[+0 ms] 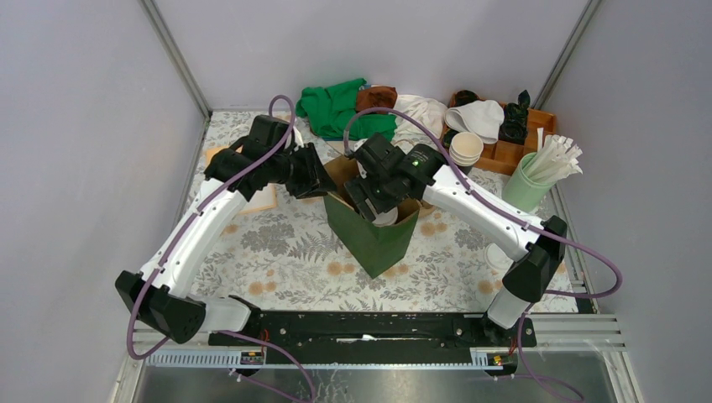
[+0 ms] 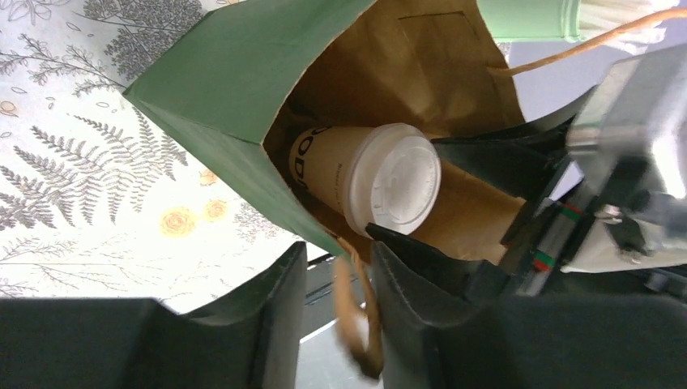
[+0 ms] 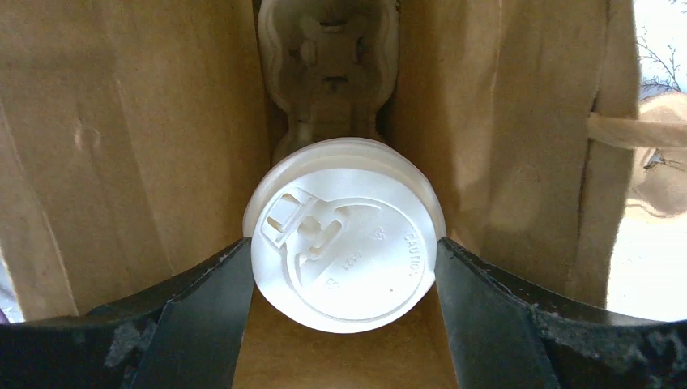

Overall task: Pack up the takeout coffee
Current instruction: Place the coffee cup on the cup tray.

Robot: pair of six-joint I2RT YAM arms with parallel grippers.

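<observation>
Black fingers (image 3: 202,316) of the right gripper (image 3: 342,243) sit closest, and they squeeze the takeout coffee (image 3: 344,267) by its white lid, one on each side. The cup hangs inside the green paper bag (image 2: 211,73), just above the cup carrier (image 3: 328,73) at the bottom. The left gripper (image 2: 336,243) is at the bag's mouth with the string handle (image 2: 356,324) between its fingers, which stand a little apart, and I cannot tell if they pinch it. If the handle slips free, the bag may flop or fall over. If the cup comes down beside the hole in the carrier, it may tip and spill. A hard squeeze might pop the lid off, and the wide fingers may catch on the bag walls
</observation>
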